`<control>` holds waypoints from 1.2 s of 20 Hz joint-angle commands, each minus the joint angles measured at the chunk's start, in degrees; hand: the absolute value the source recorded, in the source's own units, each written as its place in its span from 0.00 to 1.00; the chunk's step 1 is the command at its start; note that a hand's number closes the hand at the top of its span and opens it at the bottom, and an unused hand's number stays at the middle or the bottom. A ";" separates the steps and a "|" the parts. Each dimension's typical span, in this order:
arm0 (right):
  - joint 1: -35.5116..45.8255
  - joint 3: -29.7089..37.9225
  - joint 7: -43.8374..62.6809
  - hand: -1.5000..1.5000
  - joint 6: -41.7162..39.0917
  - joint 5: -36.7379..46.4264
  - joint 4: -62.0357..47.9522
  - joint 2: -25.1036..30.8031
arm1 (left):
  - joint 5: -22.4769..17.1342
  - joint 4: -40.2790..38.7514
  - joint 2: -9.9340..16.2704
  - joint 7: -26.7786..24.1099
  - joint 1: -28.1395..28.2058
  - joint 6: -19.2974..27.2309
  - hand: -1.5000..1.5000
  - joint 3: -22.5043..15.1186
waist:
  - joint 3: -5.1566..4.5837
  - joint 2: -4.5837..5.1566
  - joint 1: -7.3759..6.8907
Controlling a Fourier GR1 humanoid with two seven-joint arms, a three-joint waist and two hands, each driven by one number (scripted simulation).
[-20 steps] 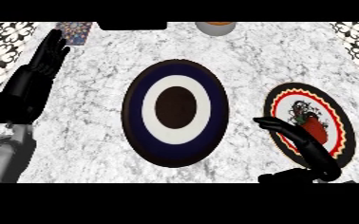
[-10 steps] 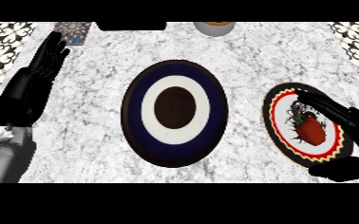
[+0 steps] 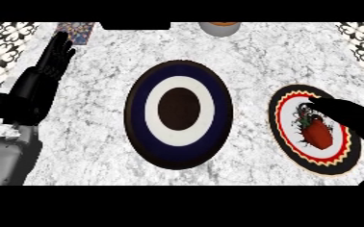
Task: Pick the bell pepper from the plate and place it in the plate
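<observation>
A red bell pepper [image 3: 318, 133] lies on a plate with a red and yellow rim [image 3: 284, 107] at the right. The right hand [image 3: 340, 110] reaches over it from the edge. A big dark blue and white plate [image 3: 178, 114] sits mid-counter. The left hand [image 3: 44, 79] rests open at the left, fingers up.

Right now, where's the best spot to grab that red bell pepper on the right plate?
Grip the bell pepper across its red body, coming from above with the right hand, which hangs over it. It lies low on the patterned plate, with its stem end towards the far rim.
</observation>
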State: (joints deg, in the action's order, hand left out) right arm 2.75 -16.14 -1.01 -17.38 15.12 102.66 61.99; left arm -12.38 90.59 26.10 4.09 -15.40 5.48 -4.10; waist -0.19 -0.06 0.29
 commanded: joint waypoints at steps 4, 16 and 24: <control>6.76 -6.57 10.36 0.00 -5.58 9.50 -3.11 -8.03 | 1.06 -4.31 -2.40 -2.70 -2.06 -1.97 0.50 0.97 | 0.17 0.31 -0.84; 8.52 -2.93 9.67 0.00 -9.07 22.30 -13.33 -13.68 | 4.24 2.99 -3.82 4.96 -1.46 -2.57 0.50 2.07 | 0.20 0.05 -0.45; 9.63 -1.08 1.85 0.00 -6.77 29.80 -25.02 -19.02 | 7.64 4.24 -8.07 3.67 0.70 -2.05 0.50 1.96 | 0.21 0.10 -0.56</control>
State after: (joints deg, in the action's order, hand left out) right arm 9.77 -18.31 4.20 -23.86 41.98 83.53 45.02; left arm -7.53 93.20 20.91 6.74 -14.78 1.68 -0.40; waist 0.01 0.02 -0.16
